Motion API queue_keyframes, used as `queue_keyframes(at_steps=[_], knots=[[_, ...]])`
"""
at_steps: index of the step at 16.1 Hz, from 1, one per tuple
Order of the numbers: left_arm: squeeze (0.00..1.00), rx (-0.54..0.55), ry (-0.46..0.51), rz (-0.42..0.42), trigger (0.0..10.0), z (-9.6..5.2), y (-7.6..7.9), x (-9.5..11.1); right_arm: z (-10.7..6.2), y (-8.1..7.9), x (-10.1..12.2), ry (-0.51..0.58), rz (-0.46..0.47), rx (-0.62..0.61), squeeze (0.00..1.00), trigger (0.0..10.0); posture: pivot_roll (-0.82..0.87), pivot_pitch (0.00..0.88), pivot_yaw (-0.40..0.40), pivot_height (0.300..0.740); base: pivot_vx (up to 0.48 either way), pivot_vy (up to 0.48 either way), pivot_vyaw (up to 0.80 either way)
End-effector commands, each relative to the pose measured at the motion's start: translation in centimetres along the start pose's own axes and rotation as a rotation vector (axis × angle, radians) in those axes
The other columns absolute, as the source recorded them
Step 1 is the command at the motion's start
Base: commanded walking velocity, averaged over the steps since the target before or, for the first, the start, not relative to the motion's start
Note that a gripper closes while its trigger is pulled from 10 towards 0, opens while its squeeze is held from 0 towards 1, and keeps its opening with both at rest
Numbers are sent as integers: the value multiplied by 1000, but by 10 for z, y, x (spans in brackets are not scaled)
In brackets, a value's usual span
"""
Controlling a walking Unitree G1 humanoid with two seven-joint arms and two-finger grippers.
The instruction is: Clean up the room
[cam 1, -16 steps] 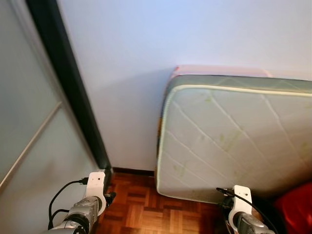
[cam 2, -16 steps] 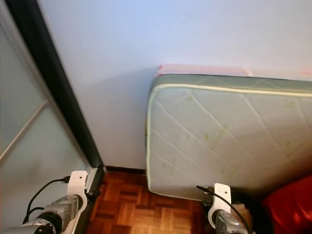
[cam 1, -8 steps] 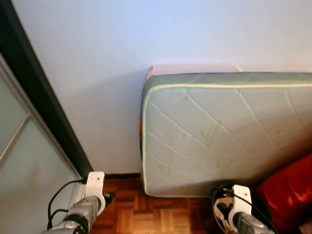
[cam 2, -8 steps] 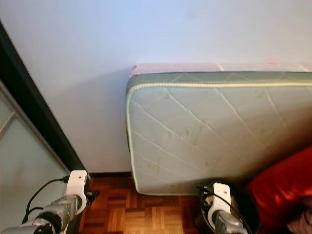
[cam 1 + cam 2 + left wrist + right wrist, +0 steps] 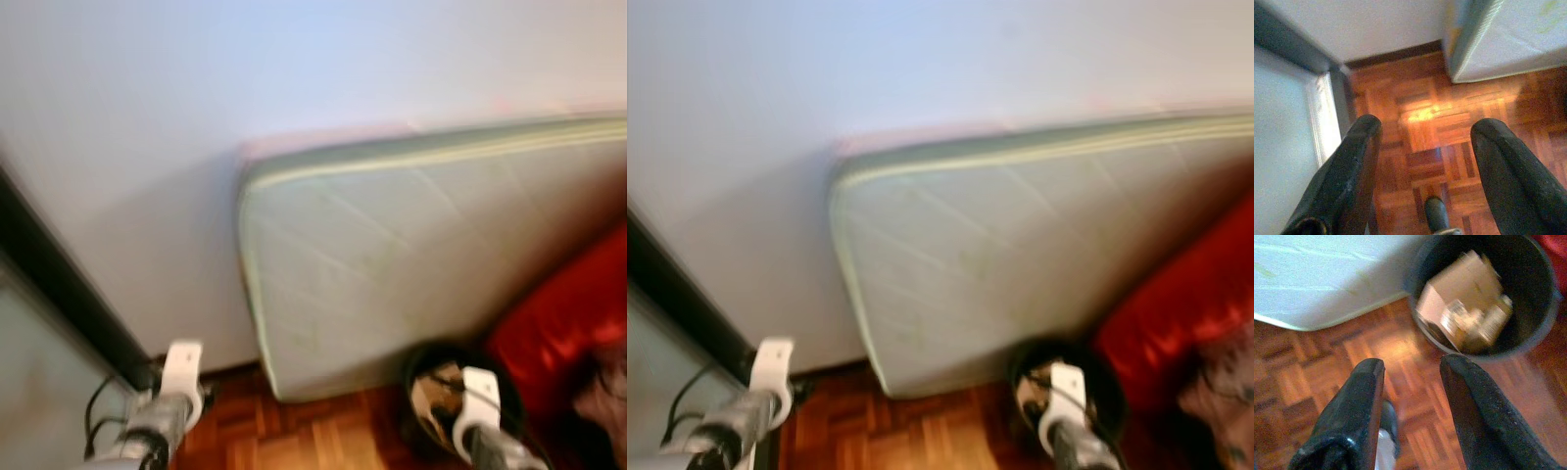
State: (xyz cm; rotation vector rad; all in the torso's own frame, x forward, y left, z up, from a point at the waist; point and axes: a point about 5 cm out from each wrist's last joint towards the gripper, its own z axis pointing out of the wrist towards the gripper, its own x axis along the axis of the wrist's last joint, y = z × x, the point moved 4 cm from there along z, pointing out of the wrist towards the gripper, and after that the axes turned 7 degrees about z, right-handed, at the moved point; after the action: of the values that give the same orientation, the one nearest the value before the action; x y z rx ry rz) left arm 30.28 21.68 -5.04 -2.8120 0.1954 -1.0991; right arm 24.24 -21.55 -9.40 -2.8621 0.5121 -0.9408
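A black waste bin (image 5: 1484, 293) holding cardboard and scraps stood on the parquet floor (image 5: 1435, 132) at the foot of a pale quilted mattress (image 5: 392, 264) propped against the white wall (image 5: 245, 78); the right tool (image 5: 1413, 396) hung just above and beside the bin, its two black fingers spread apart and holding nothing; the left tool (image 5: 1425, 166) hovered over bare parquet near a dark door frame (image 5: 1288, 44), likewise released and unladen, well apart from the bin; a red cushion (image 5: 568, 313) lay just beside the bin on its far side; head views were blurred.
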Motion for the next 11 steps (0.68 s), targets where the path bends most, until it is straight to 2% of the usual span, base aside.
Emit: queue_keyframes(at_steps=[1,3,8,11], knots=[[0,7,-31,14,10000,-1,-5,-9,1,-6,4,11,20,9,0,10000,-69,0,13,740,0,0,-788],[0,8,-31,29,10000,-1,-8,-9,1,-8,3,7,27,11,0,10000,-69,0,25,740,0,-133,-788],[0,13,-30,25,10000,-2,-9,-9,2,-8,3,9,35,3,0,10000,-70,0,24,740,0,-322,-784],[0,16,-29,21,10000,-1,-9,-9,1,-7,4,16,34,0,0,10000,-70,0,16,740,0,-322,0]])
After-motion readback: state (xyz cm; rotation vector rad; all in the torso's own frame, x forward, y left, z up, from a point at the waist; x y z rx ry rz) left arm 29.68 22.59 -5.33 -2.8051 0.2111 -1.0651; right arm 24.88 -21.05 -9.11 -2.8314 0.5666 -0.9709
